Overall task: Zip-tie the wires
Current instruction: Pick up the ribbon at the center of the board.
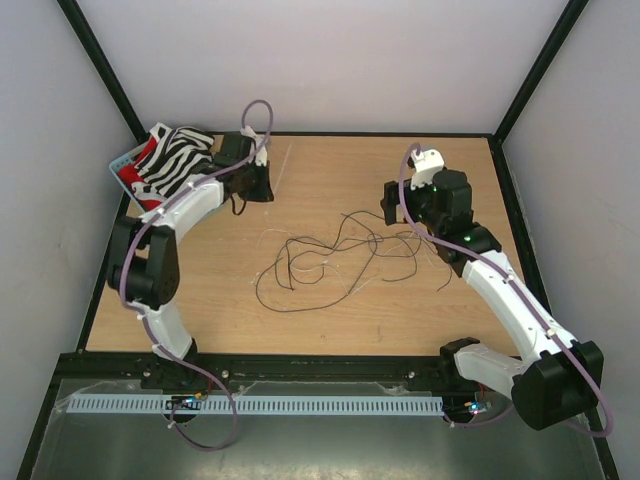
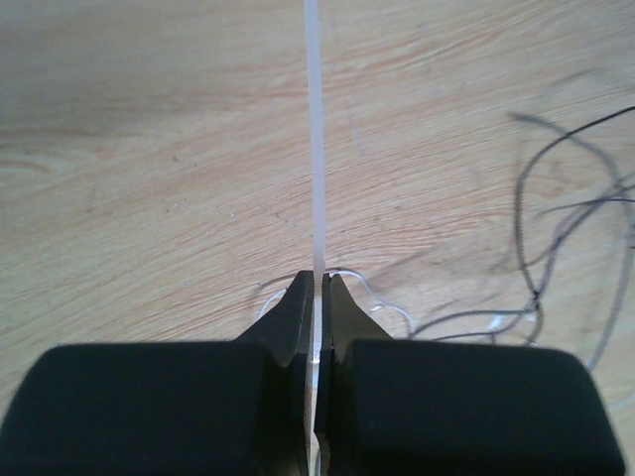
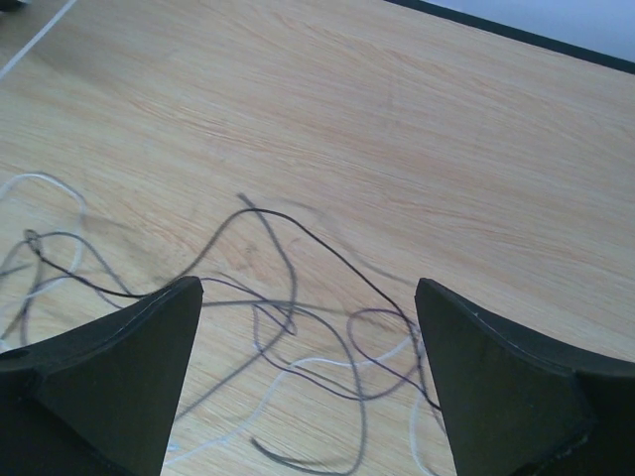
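The wires [image 1: 340, 250] lie as a loose tangle of thin dark and pale strands in the middle of the wooden table [image 1: 200, 300]. My left gripper [image 1: 255, 185] is at the back left of the table, shut on a thin white zip tie [image 2: 316, 149]. The tie sticks straight out ahead of the jaws over the wood. Some wires [image 2: 536, 248] show to its right in the left wrist view. My right gripper [image 3: 308, 297] hovers open high up near the tangle's right part, with strands of wire [image 3: 298, 327] lying on the table between its fingers. It holds nothing.
A basket with a zebra-striped cloth [image 1: 170, 165] sits at the back left corner, just behind the left arm. Black frame posts and pale walls enclose the table. A white slotted rail [image 1: 300, 405] runs along the near edge by the arm bases.
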### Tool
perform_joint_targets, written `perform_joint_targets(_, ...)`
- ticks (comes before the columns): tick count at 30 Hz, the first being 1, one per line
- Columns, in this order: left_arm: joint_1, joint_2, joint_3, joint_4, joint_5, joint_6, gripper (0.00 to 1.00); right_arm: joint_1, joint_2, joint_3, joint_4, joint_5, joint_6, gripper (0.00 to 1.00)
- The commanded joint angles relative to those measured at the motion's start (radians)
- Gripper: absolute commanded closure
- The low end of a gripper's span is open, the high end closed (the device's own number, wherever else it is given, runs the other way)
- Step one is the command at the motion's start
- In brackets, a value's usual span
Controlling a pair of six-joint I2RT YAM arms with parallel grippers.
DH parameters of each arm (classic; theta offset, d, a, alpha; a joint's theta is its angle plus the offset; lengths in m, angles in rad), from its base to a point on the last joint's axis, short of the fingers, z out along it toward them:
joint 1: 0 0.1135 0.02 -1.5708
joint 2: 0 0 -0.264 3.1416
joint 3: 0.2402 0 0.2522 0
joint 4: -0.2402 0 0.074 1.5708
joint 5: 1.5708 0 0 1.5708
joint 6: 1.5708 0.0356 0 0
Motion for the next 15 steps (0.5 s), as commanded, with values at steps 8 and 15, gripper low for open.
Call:
perform_joint_targets(8, 0.03, -0.357, -0.182, 0.315, 0.318, -0.16, 1.0, -0.001, -0.031, -0.198, 0.558, -0.577, 0.458, 0.06)
perform_joint_targets(15, -0.005, -0.55, -0.295, 0.442, 0.469, -0.216, 1.0, 0.061, 0.048, -0.244, 0.889, -0.741, 0.716, 0.12)
